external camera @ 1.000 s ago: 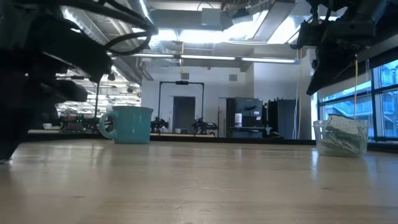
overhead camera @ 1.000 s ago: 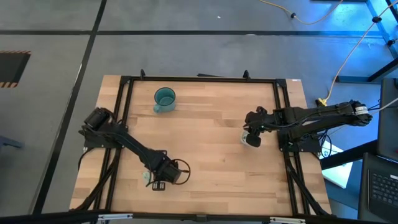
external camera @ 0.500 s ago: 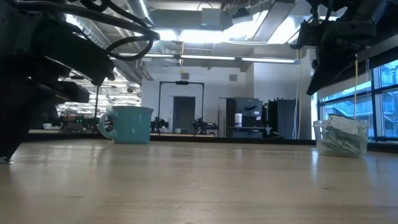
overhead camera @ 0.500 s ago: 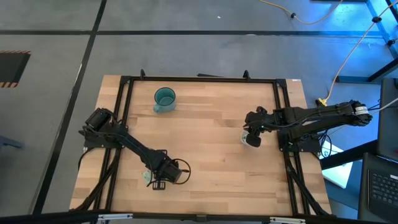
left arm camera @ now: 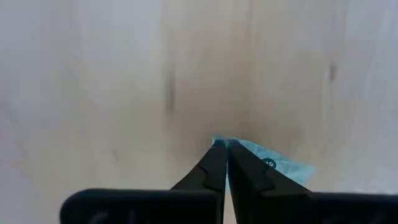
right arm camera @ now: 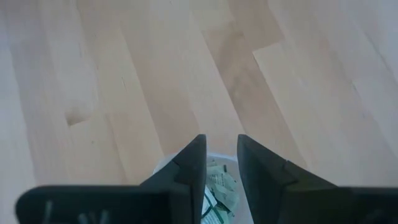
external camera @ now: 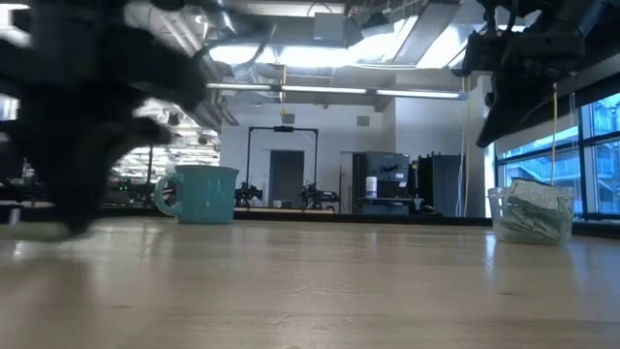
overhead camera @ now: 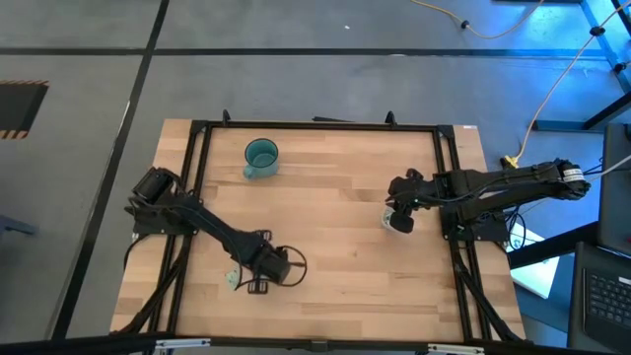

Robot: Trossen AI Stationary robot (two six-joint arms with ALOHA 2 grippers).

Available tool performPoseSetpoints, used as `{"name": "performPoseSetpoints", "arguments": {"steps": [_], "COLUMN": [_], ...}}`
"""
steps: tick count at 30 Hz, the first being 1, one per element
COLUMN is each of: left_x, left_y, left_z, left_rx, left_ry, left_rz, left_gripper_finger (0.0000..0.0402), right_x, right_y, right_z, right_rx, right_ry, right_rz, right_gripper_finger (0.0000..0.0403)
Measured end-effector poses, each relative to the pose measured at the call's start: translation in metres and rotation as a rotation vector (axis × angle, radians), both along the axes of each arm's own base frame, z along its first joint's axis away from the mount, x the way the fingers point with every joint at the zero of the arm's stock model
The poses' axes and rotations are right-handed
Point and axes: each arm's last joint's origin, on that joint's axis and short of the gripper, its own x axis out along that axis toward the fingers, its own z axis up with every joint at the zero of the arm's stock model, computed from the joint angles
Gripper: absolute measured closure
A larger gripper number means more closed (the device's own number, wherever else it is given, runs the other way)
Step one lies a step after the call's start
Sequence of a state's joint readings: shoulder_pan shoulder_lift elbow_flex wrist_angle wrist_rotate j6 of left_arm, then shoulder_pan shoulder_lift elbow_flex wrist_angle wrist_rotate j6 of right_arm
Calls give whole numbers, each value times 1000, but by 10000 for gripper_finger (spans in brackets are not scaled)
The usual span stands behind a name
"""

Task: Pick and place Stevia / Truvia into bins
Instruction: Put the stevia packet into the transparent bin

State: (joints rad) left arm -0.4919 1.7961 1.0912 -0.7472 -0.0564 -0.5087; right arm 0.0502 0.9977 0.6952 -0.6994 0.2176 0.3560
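Down at the bench's near edge, the left claw pinches a pale green sachet; its print is too blurred to read. Meanwhile the right claw hangs parted above the clear cup of sachets, while the teal mug stands well apart.

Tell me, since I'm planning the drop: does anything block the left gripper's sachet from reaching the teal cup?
Nothing visible does. The left gripper pinches the sachet; only bare table lies toward the teal cup.
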Motion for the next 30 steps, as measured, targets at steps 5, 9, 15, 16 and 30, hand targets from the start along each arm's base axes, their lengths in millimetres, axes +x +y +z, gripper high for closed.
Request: {"name": "performPoseSetpoints", "arguments": {"steps": [5, 9, 15, 16, 30], "left_x": [19, 37, 58, 61, 91], "left_y": [6, 15, 36, 40, 62], "left_z": [8, 15, 29, 31, 64], "left_rx": [122, 307, 627, 659, 860], "left_ry": [-226, -402, -578, -594, -841], "left_rz": [-145, -221, -131, -125, -64], "left_gripper_finger": [398, 395, 398, 398, 399], "right_x": [4, 11, 22, 24, 71], "right_y": [0, 1, 6, 7, 27], "right_z": [3, 8, 15, 15, -8], "right_rx": [-9, -10, -50, -49, -57], "right_ry": [-46, -139, -244, -262, -352], "right_rz": [17, 22, 104, 106, 201], "right_gripper_finger": [309, 309, 309, 309, 308]}}
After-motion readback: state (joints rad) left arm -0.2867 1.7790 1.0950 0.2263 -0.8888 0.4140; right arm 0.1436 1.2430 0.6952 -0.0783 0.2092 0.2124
